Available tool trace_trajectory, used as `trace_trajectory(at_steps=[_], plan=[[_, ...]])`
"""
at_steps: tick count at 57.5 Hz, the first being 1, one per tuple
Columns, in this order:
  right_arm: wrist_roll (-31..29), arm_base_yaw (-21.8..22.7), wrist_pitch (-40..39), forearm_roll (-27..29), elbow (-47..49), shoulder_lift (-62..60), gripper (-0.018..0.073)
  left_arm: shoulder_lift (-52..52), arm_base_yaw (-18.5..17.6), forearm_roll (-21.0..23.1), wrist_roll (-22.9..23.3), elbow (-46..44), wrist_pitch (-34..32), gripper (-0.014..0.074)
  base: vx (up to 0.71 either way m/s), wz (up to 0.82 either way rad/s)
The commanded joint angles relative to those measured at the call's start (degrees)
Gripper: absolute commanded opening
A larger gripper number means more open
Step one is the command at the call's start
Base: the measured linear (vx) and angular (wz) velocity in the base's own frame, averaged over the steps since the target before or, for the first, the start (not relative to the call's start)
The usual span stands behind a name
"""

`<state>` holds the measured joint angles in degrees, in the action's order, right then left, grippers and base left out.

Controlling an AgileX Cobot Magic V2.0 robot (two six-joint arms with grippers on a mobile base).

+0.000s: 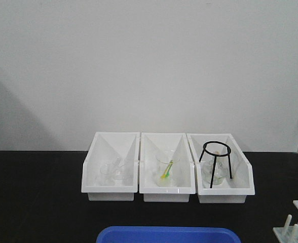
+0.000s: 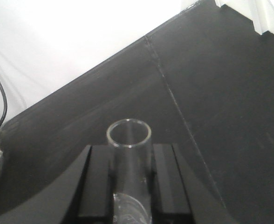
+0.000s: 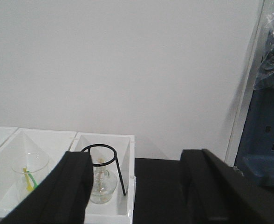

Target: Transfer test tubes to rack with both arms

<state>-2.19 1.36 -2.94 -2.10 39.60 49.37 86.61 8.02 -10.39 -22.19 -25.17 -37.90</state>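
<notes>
In the left wrist view a clear glass test tube (image 2: 130, 149) sits between the two black fingers, its round open rim pointing away from the camera. My left gripper (image 2: 130, 163) is shut on it above the black table. My right gripper (image 3: 137, 182) is open, nothing between its wide-set black fingers; it hangs in front of the right bin. The white rack (image 1: 297, 223) shows only partly at the bottom right corner of the front view, with upright pegs and one round hole visible. Neither arm appears in the front view.
Three white angled bins (image 1: 168, 192) stand in a row at the back of the black table: glassware in the left, a beaker with green and yellow sticks in the middle, a black ring tripod (image 1: 217, 159) over a flask in the right. A blue tray (image 1: 168, 235) lies at the front edge.
</notes>
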Motion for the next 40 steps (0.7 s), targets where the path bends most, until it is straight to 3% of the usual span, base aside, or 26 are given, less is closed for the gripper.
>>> trace_trajectory(at_steps=[1, 6, 17, 26, 34, 40], plan=[[-0.4, 0.0, -5.3, -0.5, 2.0, -0.4, 0.0457, -1.5, 0.0, 0.9, 0.4, -1.5, -6.8, -0.0022, 0.00, 0.00], [-0.4, 0.0, -5.3, -0.5, 2.0, -0.4, 0.0457, -2.3, 0.0, 0.9, 0.8, -1.5, -7.7, -0.0022, 0.00, 0.00], [-0.2, 0.0, -5.3, -0.5, 2.0, -0.4, 0.0457, -7.6, 0.0, 0.9, 6.5, -1.6, -7.1, -0.0022, 0.00, 0.00], [-0.2, 0.0, -4.4, -0.4, 2.0, -0.4, 0.0457, -14.7, 0.0, 0.9, 11.8, -4.5, 2.0, -0.0022, 0.00, 0.00], [-0.2, -0.1, -3.7, -0.4, 2.0, -0.4, 0.0457, -20.5, 0.0, 0.5, 23.2, -11.7, 12.9, -0.0022, 0.00, 0.00], [-0.2, -1.1, -3.5, -0.3, 2.0, -0.4, 0.0457, -22.9, -0.3, -4.1, 33.6, -16.9, 19.5, -0.0022, 0.00, 0.00]])
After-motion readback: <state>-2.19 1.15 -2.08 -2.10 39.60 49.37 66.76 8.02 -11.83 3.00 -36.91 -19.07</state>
